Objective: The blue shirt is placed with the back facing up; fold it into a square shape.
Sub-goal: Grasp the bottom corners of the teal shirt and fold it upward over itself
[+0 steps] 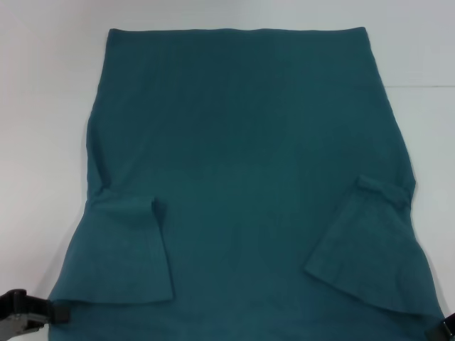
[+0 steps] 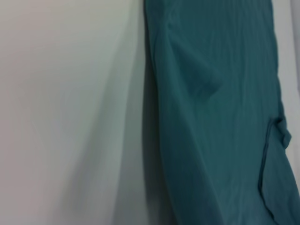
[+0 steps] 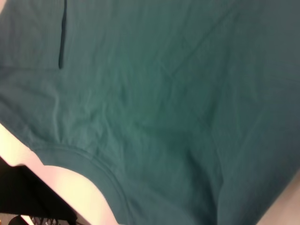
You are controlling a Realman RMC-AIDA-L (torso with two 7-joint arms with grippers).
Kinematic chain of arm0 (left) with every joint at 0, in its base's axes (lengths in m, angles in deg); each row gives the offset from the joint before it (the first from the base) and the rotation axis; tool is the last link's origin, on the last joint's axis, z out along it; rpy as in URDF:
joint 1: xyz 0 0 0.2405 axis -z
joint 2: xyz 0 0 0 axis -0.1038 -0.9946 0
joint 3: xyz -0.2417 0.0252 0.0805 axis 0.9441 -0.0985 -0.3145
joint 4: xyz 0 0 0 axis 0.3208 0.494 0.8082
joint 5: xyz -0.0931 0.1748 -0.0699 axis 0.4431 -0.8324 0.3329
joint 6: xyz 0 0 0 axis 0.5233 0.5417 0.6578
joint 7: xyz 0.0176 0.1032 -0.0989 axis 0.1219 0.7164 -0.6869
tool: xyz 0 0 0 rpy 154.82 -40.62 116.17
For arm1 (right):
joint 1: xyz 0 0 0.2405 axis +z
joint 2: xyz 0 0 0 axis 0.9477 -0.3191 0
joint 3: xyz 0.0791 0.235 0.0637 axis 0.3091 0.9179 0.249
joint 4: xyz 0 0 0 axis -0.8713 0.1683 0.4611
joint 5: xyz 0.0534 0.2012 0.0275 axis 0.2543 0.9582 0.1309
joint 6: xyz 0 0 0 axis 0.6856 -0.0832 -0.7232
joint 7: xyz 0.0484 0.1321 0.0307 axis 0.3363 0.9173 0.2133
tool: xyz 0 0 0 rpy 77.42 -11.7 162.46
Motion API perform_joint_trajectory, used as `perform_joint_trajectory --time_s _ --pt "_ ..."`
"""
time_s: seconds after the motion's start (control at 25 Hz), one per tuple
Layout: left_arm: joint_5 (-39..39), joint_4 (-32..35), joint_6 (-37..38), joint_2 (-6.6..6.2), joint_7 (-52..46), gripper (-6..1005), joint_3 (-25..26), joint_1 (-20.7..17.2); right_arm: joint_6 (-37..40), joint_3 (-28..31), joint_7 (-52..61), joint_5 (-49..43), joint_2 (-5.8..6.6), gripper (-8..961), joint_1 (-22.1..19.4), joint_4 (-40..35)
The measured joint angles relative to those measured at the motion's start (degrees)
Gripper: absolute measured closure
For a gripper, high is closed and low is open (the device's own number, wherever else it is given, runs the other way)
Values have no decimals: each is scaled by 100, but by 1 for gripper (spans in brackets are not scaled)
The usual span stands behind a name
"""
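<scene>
The blue shirt (image 1: 249,156) lies flat on the white table (image 1: 43,106), plain back up, with its hem at the far side. Both short sleeves are folded inward onto the body, one near left (image 1: 128,249) and one near right (image 1: 370,245). My left gripper (image 1: 28,312) is at the near left, against the shirt's near left corner. My right gripper (image 1: 444,328) barely shows at the near right corner, by the shirt's edge. The left wrist view shows the shirt's side (image 2: 220,117) beside bare table. The right wrist view shows the shirt (image 3: 164,93) and its curved neckline (image 3: 93,164).
Bare white table (image 2: 61,117) runs along both sides of the shirt and beyond its far hem. In the right wrist view the table's near edge (image 3: 70,187) borders a dark drop (image 3: 23,197).
</scene>
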Motion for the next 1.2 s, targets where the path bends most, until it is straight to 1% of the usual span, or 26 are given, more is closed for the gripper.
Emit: perform_joint_trajectory --time_s 0.12,0.16,0.28,0.32,0.4,0.56,0.68,0.88,1.0,1.08,1.16,1.2 --pt "18 -40 21 0 48 966 16 36 -105 164 -174 38 1 888 -22 2" --pt "52 -84 24 -9 77 966 2 101 -150 281 -241 52 2 888 -7 5" --pt "127 -307 -129 -69 77 966 -3 452 -341 712 -420 188 2 888 83 19" --pt "127 -307 -129 -69 77 967 -3 452 -429 829 -436 271 2 888 112 20" --pt "127 -684 -668 -148 -157 967 -13 961 -742 1012 -396 493 1 888 160 34" --pt "94 -1109 -1341 -262 -443 966 -95 1462 -1267 1231 -199 966 1 888 203 62" --pt "91 -1259 -1822 -354 -676 966 -254 1799 -1645 1259 -5 1260 1 888 223 67" --pt "91 -1362 -2527 -482 -1069 966 -899 2305 -2360 1266 381 1507 -15 888 377 69" --pt "91 -1443 -3076 -525 -1290 966 -1291 2590 -2690 1234 400 1665 -43 888 543 69" --pt "91 -1466 -3477 -518 -1428 967 -1545 2708 -3066 1176 346 1685 -88 888 703 69" --pt "91 -1488 -3930 -478 -1544 967 -1827 2791 -3552 1021 239 1678 -164 888 827 71" --pt "92 -1507 -4175 -433 -1574 967 -1960 2826 -3792 926 186 1677 -204 888 868 73"
